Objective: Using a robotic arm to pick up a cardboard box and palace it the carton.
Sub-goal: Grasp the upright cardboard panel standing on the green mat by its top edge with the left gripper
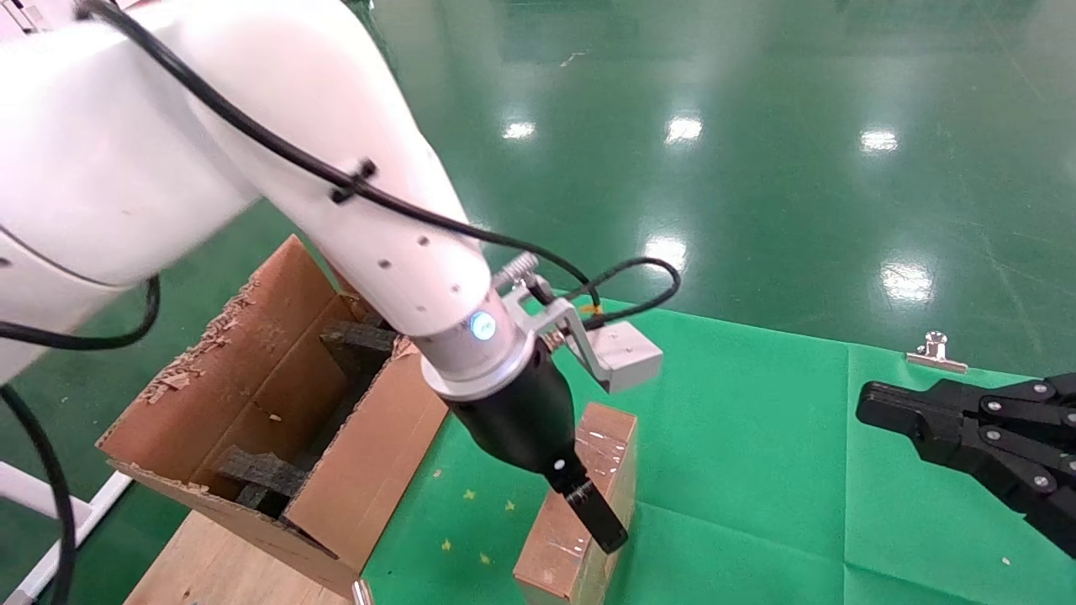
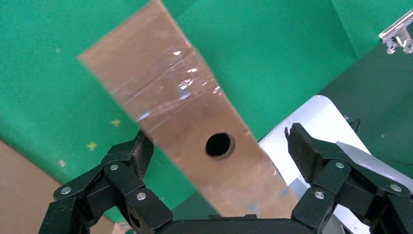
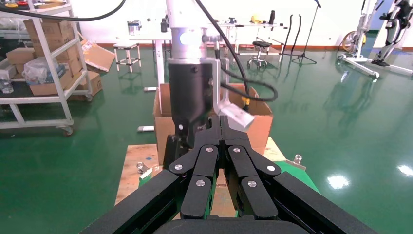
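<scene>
The left hand (image 2: 216, 161) hovers above the cardboard box (image 1: 580, 504) beside the carton (image 1: 277, 403), fingers apart; closing off-centre could tip it.

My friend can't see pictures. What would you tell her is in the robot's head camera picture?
A white robot arm reaches down with its left gripper open above a small taped cardboard box on a green table cover. A big torn carton stands open beside it, and the black right gripper waits off to the side.
</scene>
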